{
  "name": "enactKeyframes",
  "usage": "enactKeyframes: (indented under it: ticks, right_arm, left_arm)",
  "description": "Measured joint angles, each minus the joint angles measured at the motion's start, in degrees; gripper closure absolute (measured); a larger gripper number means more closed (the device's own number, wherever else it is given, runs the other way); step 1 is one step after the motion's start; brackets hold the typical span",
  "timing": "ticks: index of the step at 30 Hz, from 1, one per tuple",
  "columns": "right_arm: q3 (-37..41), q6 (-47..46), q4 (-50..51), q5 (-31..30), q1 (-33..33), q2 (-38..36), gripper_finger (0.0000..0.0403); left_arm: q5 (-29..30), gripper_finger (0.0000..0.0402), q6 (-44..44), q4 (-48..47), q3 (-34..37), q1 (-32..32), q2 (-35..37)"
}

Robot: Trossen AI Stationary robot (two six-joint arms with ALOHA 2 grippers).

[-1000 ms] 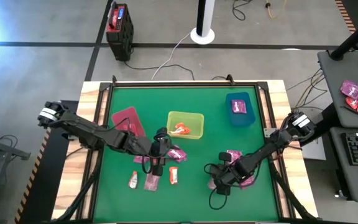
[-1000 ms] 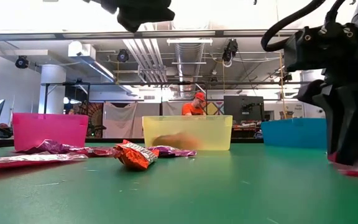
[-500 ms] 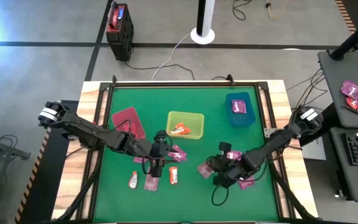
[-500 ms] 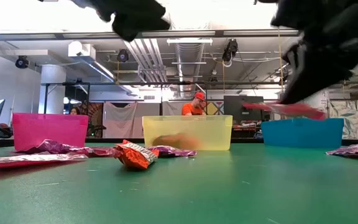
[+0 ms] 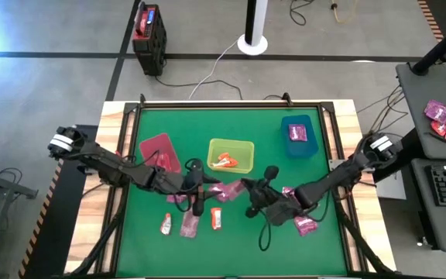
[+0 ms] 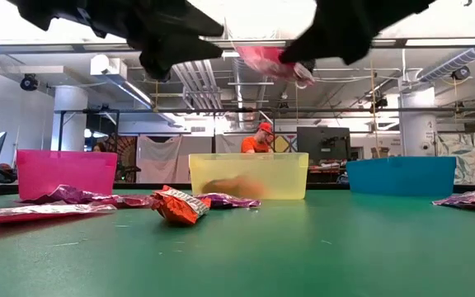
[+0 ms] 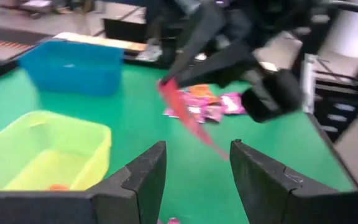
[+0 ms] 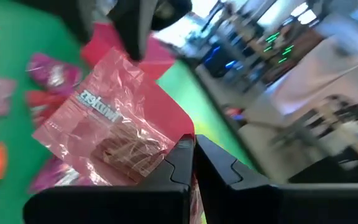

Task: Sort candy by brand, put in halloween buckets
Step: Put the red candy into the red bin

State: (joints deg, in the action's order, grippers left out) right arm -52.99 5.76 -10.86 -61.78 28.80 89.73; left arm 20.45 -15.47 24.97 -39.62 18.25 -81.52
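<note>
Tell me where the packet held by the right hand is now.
The pink packet hangs pinched in the shut right hand, above the mat's middle in the high view, just below the yellow bin and close to the left hand.

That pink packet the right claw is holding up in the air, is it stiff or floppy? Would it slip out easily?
Probably floppy: the pink packet hangs crinkled from the right gripper, pinched only at one edge. It looks light, since that edge pinch carries it. The glossy wrapper may be slippery, so it could slide out during a quick swing.

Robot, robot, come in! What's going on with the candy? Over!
Right claw shut on pink packet, lifted mid-table. Left claw open, facing it. Nothing in the way.
</note>
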Motion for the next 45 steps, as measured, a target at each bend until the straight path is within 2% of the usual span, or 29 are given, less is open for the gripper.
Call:
enactKeyframes:
  ticks: [4, 9, 17, 20, 24, 33, 39, 45]
  right_arm:
    - [-0.1, 9.9, -6.8, -2.8, -0.6, 0.4, 0.0394]
    - [-0.1, 13.1, -7.9, -2.8, -1.8, 0.5, 0.0394]
    - [-0.1, 14.3, -9.6, -2.3, -3.3, 0.5, 0.0394]
    - [-0.3, 14.5, -11.4, -0.7, -3.4, 0.5, 0.0394]
    - [-0.8, 14.6, -11.9, -0.3, -3.5, 0.5, 0.0394]
    - [-0.9, 14.5, -11.9, -0.3, -3.5, 0.5, 0.0394]
    - [-0.9, 13.3, -12.0, -0.3, -3.5, 0.5, 0.0394]
    - [-0.9, 13.3, -12.2, -0.3, -3.5, 0.4, 0.0394]
  left_arm:
    - [0.1, 0.0239, -2.8, -0.5, 0.0, -0.1, 0.0]
    - [0.1, 0.0239, -3.3, 0.1, 0.0, -0.1, 0.0]
    - [0.2, 0.0239, -2.7, 5.2, -0.1, -0.3, -0.7]
    - [2.8, 0.0239, -2.3, 9.4, -0.1, -0.7, -2.1]
    - [6.0, 0.0239, -2.2, 10.6, -0.1, -1.4, -3.5]
    - [6.1, 0.0239, -1.8, 10.0, -0.1, -1.5, -3.4]
    - [10.4, 0.0239, -1.8, 4.9, -0.1, -1.5, -3.2]
    - [10.6, 0.0239, -2.0, 4.9, -0.1, -2.0, -3.1]
